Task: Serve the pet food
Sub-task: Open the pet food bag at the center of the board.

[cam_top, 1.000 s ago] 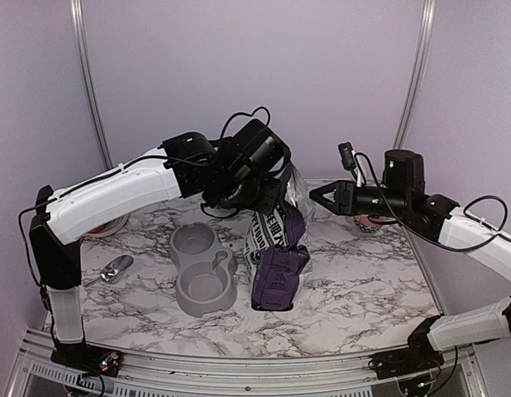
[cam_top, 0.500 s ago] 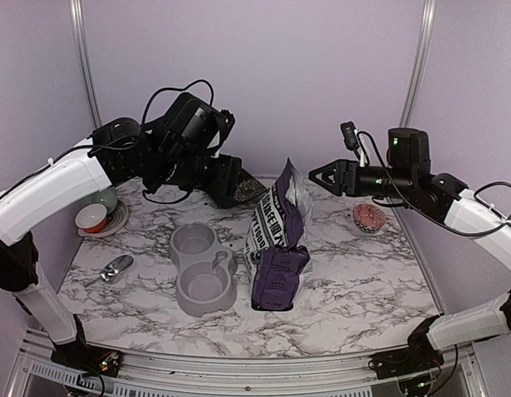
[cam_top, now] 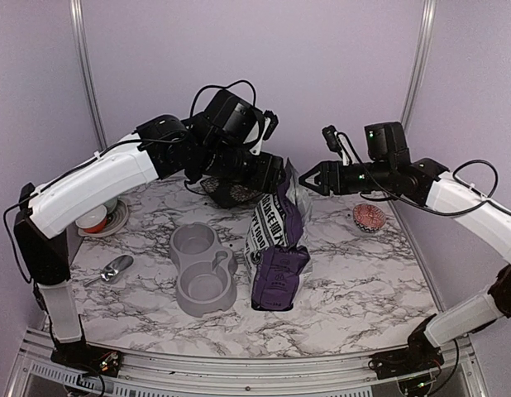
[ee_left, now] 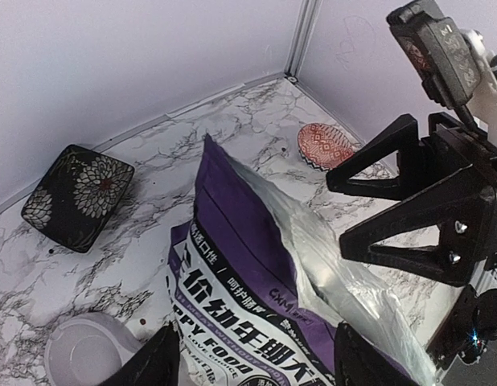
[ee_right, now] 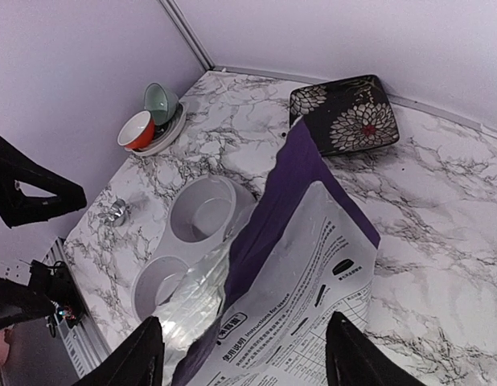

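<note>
We're in a robot test booth here, a lab cell rather than a home: bare lilac walls (cam_top: 255, 66), metal posts (cam_top: 418, 74) at the far corners, a marble-print surface (cam_top: 363, 289), and a cabled left arm (cam_top: 98, 182) and right arm (cam_top: 470, 211) bolted to a rail (cam_top: 239, 365) along its near edge.

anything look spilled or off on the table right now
No clear spill. The purple-and-white bag is creased and buckled across its middle, its top pinched into a peak. A few dark specks lie on the marble table near the grey double bowl, too small to identify.
</note>
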